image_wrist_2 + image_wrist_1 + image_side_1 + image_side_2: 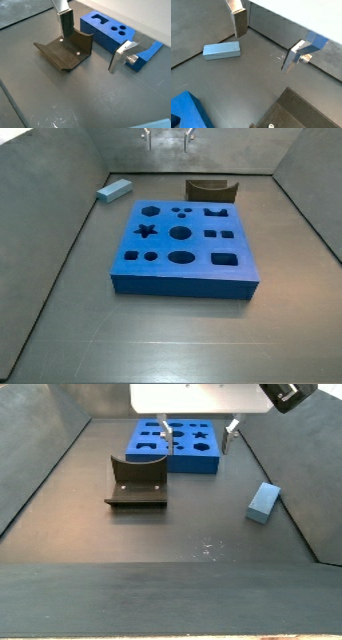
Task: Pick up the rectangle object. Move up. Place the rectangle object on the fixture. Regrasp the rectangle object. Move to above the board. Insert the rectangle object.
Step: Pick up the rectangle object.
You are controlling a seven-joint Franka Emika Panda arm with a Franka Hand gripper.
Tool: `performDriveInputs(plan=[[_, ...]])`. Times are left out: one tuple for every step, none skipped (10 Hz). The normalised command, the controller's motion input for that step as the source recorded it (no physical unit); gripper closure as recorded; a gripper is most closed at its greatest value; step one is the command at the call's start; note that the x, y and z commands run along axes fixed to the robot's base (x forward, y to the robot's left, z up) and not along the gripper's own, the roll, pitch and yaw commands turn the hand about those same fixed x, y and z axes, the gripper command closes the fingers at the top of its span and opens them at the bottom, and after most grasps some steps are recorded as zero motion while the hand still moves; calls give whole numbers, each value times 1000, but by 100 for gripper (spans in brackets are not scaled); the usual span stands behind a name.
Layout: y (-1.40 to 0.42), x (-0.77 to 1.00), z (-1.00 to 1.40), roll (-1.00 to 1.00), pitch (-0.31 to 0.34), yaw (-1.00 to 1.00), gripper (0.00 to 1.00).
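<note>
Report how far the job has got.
Nothing looks done yet: the rectangle object lies on the floor, untouched. The end effector hangs open and empty above the floor. Left: picking it up, placing it on the fixture, regrasping, inserting in the board.

Gripper (264, 40) up off the floor, jaws spread wide, nothing between them. Two flat silver fingers (64, 20) pointing down, well apart, tips clear of the floor in both wrist views. One finger plate straight and upright; its mate (292, 57) angled in view, with a blue mount and a bolt at its root. In a side view, gripper (166, 138) high at the far end of the floor, only finger stubs showing. Seen again (195, 430) under the white wrist housing, fingers hanging parallel.
</note>
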Motion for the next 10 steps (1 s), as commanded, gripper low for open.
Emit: performDriveInputs(plan=[[0,0,0,-43,0,3,0],[0,0,0,14,0,0,0],[14,-106,0,-66,-37,0,0],[0,-71,-14,0,0,0,0],[43,-134,-71,0,0,-20,0],[17,-177,-131,0,-29,-49,0],[20,-237,-154,0,-40,-203,0],[0,-131,-149,0,0,-403,0],[0,-154,-200,0,0,-551,0],[0,-311,-237,0,0,-709,0]])
